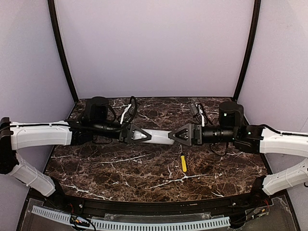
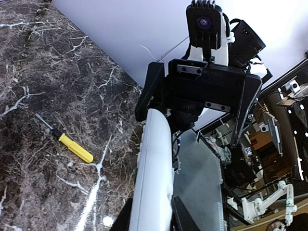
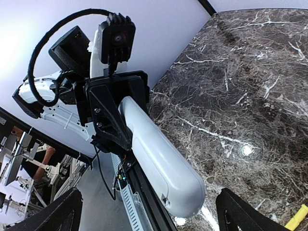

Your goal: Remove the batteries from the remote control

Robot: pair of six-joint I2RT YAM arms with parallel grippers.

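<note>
Nearest the arm bases runs the front edge of the dark marble-pattern table (image 1: pixel 120 168). A little further in, a yellow-handled screwdriver (image 1: pixel 183 162) lies flat on it, roughly beneath the right pincer (image 1: pixel 173 136).

Above that, the remote control (image 1: pixel 160 134) hangs off the table, level and crosswise between the two arms. The left pincer (image 1: pixel 146 135) is clamped on its left end and carries it alone. The right pincer is spread wide: in its wrist view its fingers (image 3: pixel 67 214) stand well out on either side of the remote's rounded end and touch nothing.

No batteries show in any view, so they are probably inside. The recess side is not plainly visible; only a small notch shows near the rounded end.

The step looks like the right pincer coming in for a fresh hold at that end.
- The left clamp should stay firm and the remote level.
- The right fingers should close slowly on the narrow sides, clear of the notch, so the cover can move.
- Any sideways push would lever the remote in a one-ended grip.
- The recess should tip downward only over the middle of the table, as loose cells would roll.

Open marble lies to both sides and in front, with only the screwdriver below. The back wall (image 1: pixel 154 48) and black corner posts are well apart from both pincers.
</note>
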